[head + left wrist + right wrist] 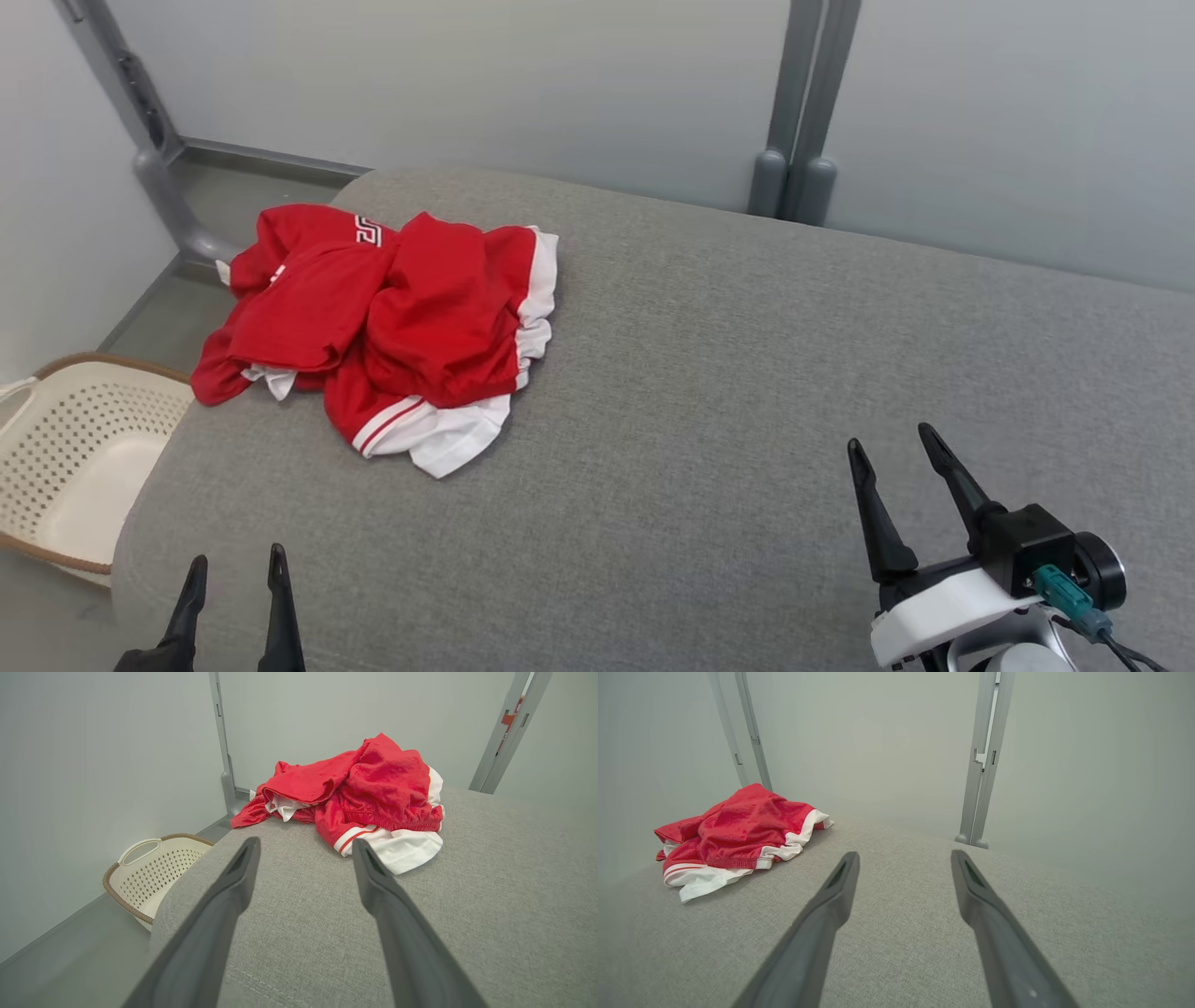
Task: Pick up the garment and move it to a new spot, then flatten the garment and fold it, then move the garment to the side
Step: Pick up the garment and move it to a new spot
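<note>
Left gripper [237,553], right gripper [888,436]: spread wide, empty.

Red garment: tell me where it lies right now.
The red garment lies crumpled on the grey cushion, toward its far left corner in the head view, near the white basket on the floor.

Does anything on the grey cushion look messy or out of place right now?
Yes. The red and white garment is crumpled in a heap at the far left corner of the cushion. Its layers are bunched over each other, and one end reaches the edge beside the basket. Nothing looks spilled or damaged.
</note>
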Available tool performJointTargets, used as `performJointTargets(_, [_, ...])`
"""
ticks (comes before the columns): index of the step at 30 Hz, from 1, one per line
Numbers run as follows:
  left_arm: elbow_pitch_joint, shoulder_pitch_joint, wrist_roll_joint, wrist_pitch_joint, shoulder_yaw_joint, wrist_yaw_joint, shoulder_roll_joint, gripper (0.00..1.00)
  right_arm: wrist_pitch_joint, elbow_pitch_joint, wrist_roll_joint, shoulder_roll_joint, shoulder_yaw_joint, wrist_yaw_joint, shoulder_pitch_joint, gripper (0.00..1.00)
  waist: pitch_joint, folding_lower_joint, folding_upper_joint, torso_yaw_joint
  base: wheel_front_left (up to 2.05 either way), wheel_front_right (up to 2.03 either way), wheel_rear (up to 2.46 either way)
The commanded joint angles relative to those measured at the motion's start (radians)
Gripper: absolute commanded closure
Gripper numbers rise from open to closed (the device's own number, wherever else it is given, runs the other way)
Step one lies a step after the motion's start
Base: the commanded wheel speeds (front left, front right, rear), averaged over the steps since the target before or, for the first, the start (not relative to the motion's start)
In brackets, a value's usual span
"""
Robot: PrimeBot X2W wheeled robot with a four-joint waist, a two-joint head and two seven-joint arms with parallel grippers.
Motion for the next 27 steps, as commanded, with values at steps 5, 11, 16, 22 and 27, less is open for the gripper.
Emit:
performJointTargets(5, [0.024, -0.077, -0.017, -0.001, -0.053, -0.011, 0.012, 0.00, -0.003, -0.003, 0.006, -0.025, 0.013, 0.000, -0.014, 0.00, 0.043, 0.0000, 0.0000, 0.000, 0.00, 0.00, 0.00])
performJointTargets(11, [0.106, -0.312, -0.064, 0.104, -0.196, -0.016, 0.056, 0.00, -0.003, -0.008, -0.007, -0.063, 0.005, 0.000, -0.060, 0.00, 0.157, 0.0000, 0.0000, -0.045, 0.00, 0.00, 0.00])
performJointTargets(16, [0.209, -0.519, -0.158, 0.240, -0.268, -0.016, 0.083, 0.00, -0.003, -0.013, -0.015, -0.072, 0.025, 0.000, -0.128, 0.00, 0.275, 0.0000, 0.0000, -0.090, 0.00, 0.00, 0.00])
performJointTargets(22, [0.354, -0.686, -0.256, 0.354, -0.280, -0.013, 0.126, 0.00, -0.003, -0.001, -0.021, -0.067, 0.060, 0.000, -0.196, 0.00, 0.374, 0.0000, 0.0000, -0.139, 0.00, 0.00, 0.00])
performJointTargets(27, [0.513, -0.764, -0.262, 0.421, -0.264, 0.015, 0.158, 0.57, -0.003, 0.012, -0.014, -0.056, 0.074, 0.000, -0.231, 0.00, 0.406, 0.0000, 0.0000, -0.174, 0.00, 0.00, 0.00])
